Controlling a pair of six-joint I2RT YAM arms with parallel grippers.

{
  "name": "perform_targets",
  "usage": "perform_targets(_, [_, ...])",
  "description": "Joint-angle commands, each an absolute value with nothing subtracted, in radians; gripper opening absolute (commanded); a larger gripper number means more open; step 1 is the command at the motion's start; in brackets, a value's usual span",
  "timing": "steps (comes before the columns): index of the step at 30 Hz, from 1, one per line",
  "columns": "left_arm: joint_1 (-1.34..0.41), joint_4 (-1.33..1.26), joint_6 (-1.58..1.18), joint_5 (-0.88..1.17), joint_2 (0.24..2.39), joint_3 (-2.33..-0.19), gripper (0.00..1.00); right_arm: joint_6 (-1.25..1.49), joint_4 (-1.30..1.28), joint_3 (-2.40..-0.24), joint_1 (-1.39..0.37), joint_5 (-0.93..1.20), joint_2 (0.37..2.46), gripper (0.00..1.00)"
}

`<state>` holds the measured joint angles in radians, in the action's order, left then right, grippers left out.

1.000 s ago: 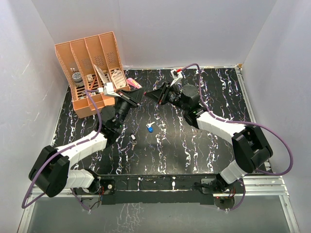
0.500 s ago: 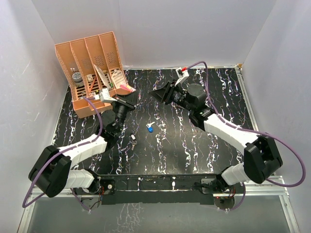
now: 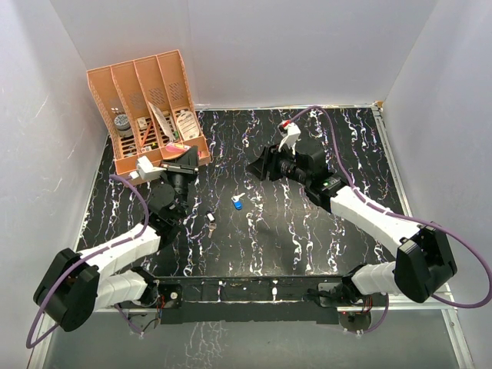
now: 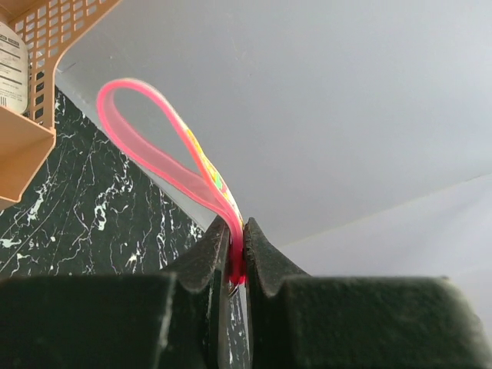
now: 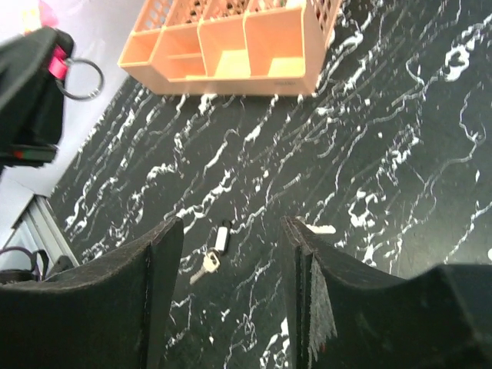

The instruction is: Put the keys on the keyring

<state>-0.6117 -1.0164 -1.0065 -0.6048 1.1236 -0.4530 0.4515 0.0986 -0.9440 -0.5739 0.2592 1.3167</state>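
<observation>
My left gripper (image 3: 183, 154) is shut on the keyring's pink-red strap (image 4: 157, 146), which loops up out of the jaws (image 4: 237, 227). The silver ring (image 5: 81, 79) hangs under that gripper in the right wrist view. The blue-headed key (image 3: 237, 203) lies on the black marbled table. The dark-headed key (image 3: 209, 221) lies left of it and shows between my right fingers (image 5: 207, 257). My right gripper (image 3: 254, 165) is open and empty (image 5: 231, 223), held above the table to the right of the left gripper.
An orange divided organizer (image 3: 146, 108) with several small items stands at the back left, close behind the left gripper; it also shows in the right wrist view (image 5: 231, 54). White walls enclose the table on three sides.
The two grippers have drawn apart. The left one moved left toward the organizer with the strap; the right one moved right and a little nearer.
</observation>
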Motion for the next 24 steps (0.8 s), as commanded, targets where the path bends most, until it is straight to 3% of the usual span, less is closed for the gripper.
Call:
perform_targets(1, [-0.617,-0.971,-1.050,-0.635,1.088,-0.460,0.00,0.401,0.042,-0.942,-0.571,0.267,1.299,0.51])
perform_targets(17, [-0.617,-0.969,-1.051,-0.603,1.091,-0.468,0.00,0.374,0.016,-0.927,-0.591,0.323,1.338,0.54])
perform_targets(24, [-0.617,-0.885,-1.062,-0.617,1.088,-0.506,0.00,0.327,-0.053,-0.963,-0.713,0.335,1.477,0.51])
